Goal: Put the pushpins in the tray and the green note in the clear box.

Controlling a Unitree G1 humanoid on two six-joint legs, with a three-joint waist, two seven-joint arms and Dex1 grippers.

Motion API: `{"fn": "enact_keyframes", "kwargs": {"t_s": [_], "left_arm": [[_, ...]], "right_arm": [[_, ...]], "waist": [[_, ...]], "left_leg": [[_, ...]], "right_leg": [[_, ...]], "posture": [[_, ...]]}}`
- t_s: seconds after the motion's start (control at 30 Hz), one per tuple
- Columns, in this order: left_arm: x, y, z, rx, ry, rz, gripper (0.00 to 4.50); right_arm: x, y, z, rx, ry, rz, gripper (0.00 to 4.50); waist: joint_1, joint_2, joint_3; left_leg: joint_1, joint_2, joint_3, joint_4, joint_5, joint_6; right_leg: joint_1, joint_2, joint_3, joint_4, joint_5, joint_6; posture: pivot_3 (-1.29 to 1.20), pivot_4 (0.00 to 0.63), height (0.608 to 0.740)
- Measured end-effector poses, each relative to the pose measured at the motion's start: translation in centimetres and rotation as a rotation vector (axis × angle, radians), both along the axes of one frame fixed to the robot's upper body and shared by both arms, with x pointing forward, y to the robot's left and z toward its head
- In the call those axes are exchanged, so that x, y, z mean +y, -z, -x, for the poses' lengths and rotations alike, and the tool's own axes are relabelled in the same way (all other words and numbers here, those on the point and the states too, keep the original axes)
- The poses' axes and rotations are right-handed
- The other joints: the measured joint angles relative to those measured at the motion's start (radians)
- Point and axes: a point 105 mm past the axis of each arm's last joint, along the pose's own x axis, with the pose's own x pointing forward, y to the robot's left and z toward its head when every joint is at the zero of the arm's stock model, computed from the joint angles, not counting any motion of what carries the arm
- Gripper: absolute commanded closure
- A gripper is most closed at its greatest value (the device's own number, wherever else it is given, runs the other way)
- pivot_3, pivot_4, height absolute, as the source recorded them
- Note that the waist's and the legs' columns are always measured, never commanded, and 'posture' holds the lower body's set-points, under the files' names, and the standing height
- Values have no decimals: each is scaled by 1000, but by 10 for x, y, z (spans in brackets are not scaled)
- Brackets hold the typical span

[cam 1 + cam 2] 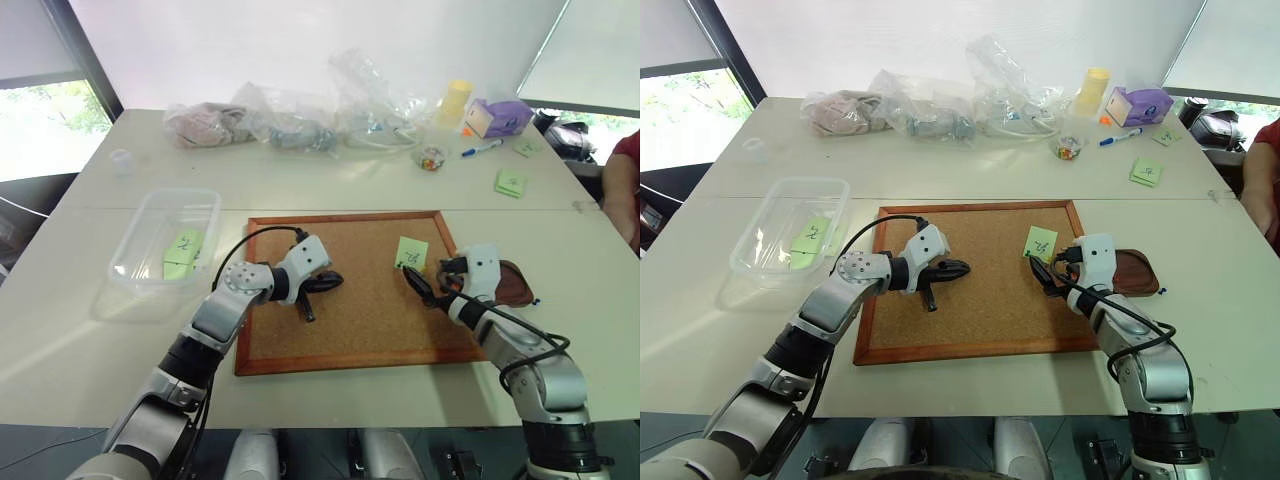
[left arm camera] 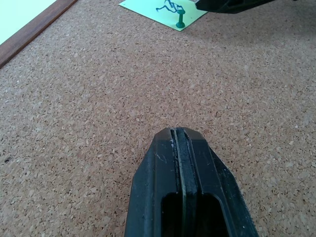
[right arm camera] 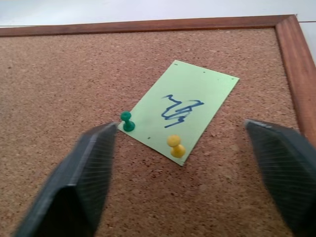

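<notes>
The green note point(image 3: 183, 104) lies on the cork board point(image 1: 370, 315) near its far right corner, with a blue scribble on it. A green pushpin point(image 3: 128, 121) and a yellow pushpin point(image 3: 175, 146) stick in its near edge. My right gripper point(image 3: 181, 132) is open just short of that edge, one finger point(image 3: 86, 180) on each side of the two pins, touching neither. The reddish-brown tray point(image 1: 512, 285) sits on the table just right of this hand. My left gripper point(image 1: 335, 281) is shut and empty over the middle of the board. The clear box point(image 1: 150, 215) stands left of the board with green notes inside.
Soft plastic bags point(image 1: 290, 125) lie along the table's far side, with a yellow cup point(image 1: 457, 100), a purple box point(image 1: 497, 117) and a small jar point(image 1: 431, 157) to their right. Another green note point(image 1: 510, 182) lies at far right. A person's red sleeve point(image 1: 625, 180) is at the right edge.
</notes>
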Motion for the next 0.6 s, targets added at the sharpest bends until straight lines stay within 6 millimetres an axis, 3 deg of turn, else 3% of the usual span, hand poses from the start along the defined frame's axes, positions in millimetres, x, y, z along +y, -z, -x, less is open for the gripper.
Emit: {"fn": "enact_keyframes", "kwargs": {"t_s": [0.17,0.6], "left_arm": [[0,0,0,0,0,0,4500],[0,0,0,-3,2,-8,4500]], "right_arm": [[0,1,0,0,-2,1,4256],[-3,3,3,-22,35,-11,4256]], "waist": [[0,0,0],[0,0,0]], "left_leg": [[0,0,0,0,0,0],[0,0,0,0,0,0]], "right_leg": [[0,0,0,0,0,0],[0,0,0,0,0,0]], "posture": [[0,150,737],[0,150,737]]}}
